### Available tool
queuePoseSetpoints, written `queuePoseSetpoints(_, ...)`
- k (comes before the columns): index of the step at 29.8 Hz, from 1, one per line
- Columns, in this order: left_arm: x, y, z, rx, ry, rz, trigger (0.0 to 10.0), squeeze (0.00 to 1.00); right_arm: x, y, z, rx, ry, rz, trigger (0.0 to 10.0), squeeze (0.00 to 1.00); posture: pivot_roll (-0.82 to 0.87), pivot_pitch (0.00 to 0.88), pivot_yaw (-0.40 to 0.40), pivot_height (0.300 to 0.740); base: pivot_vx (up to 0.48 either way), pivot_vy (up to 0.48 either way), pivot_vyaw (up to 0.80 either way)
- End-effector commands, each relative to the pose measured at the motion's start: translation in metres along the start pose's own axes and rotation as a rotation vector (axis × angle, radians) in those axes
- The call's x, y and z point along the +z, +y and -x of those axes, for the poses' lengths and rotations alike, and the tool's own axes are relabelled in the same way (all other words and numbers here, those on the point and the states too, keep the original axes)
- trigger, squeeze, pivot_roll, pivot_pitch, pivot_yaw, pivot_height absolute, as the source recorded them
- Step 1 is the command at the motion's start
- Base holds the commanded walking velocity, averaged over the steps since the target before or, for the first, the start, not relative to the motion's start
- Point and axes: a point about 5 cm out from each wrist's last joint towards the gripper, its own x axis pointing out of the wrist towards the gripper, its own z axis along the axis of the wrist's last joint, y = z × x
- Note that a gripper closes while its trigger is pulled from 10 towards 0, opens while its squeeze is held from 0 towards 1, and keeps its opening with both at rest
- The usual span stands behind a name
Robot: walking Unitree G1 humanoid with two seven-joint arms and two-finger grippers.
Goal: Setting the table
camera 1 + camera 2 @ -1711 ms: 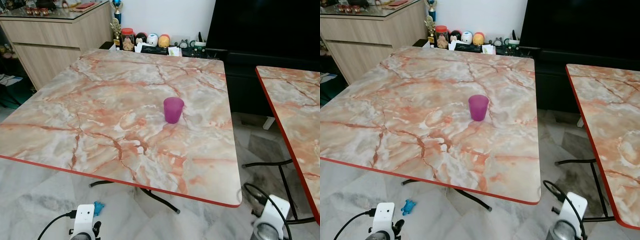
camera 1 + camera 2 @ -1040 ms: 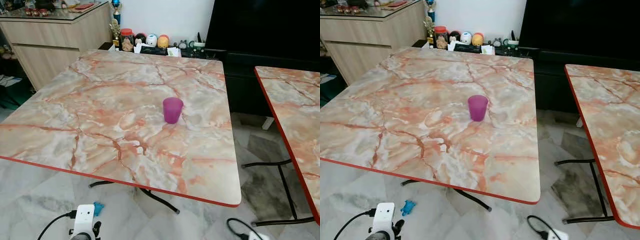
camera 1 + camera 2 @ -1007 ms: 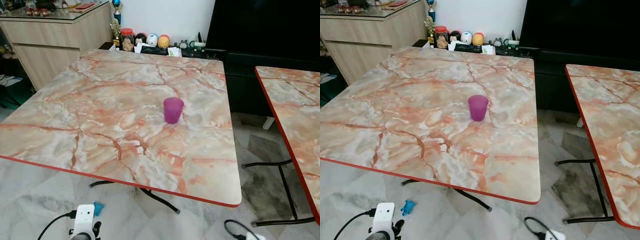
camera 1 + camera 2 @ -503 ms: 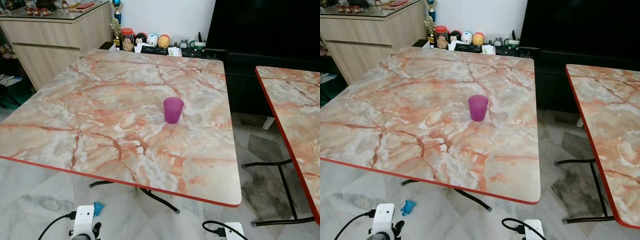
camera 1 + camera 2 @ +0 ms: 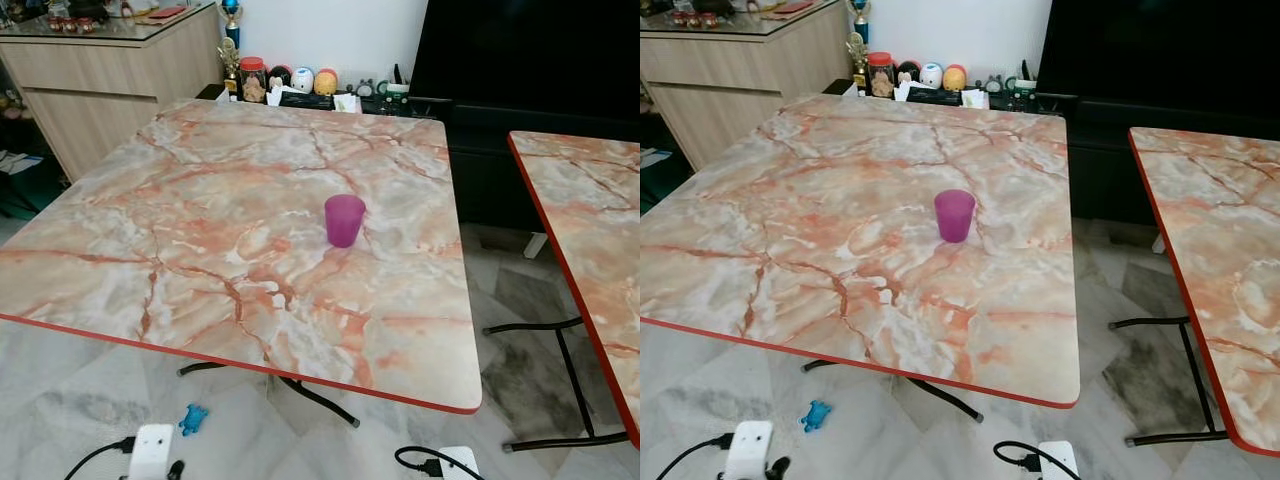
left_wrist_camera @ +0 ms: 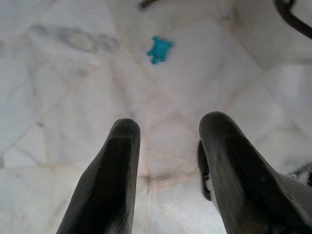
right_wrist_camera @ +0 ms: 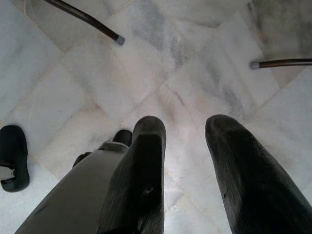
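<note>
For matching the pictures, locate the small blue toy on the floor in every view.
Left eye view: blue toy on floor below the table's near edge.
Right eye view: toy lower left.
Left wrist view: toy on tiles beyond the left end effector.
Shared landmark: black table leg.

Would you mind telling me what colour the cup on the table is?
The cup is translucent purple, clearest in the left eye view.

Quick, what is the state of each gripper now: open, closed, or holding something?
Left gripper: open, holding nothing, pointing down at the floor.
Right gripper: open, holding nothing, also hanging above the floor.
</note>
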Motion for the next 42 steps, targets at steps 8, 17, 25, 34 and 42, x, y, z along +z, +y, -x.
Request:
queuePoseSetpoints(8,0.002,0.031,0.012,0.020,-0.174,0.005,10.0,0.00,0.002,0.005,0.000,0.006,0.004,-0.011,10.0,0.00,0.08,0.000,-0.005,0.740,0.000,0.000,0.00)
queuePoseSetpoints(17,-0.002,0.054,0.070,0.032,-0.432,-0.007,10.0,0.00,-0.005,-0.006,0.001,-0.025,0.006,-0.005,10.0,0.00,0.12,0.000,-0.017,0.740,0.000,0.000,0.00)
queuePoseSetpoints(25,0.013,0.067,0.092,0.273,-0.607,0.061,10.0,0.00,-0.007,-0.017,0.001,-0.046,-0.007,-0.022,10.0,0.00,0.16,0.000,-0.035,0.740,0.000,0.000,0.00)
queuePoseSetpoints(34,0.127,0.058,0.108,0.292,-0.960,0.068,10.0,0.00,-0.005,-0.015,0.001,-0.042,-0.006,-0.032,10.0,0.00,0.17,0.000,-0.040,0.740,0.000,0.000,0.00)
queuePoseSetpoints(42,0.237,-0.025,0.118,-0.202,-1.172,-0.135,10.0,0.00,0.000,-0.015,0.000,-0.066,-0.020,-0.088,10.0,0.00,0.17,0.000,-0.045,0.740,0.000,0.000,0.00)
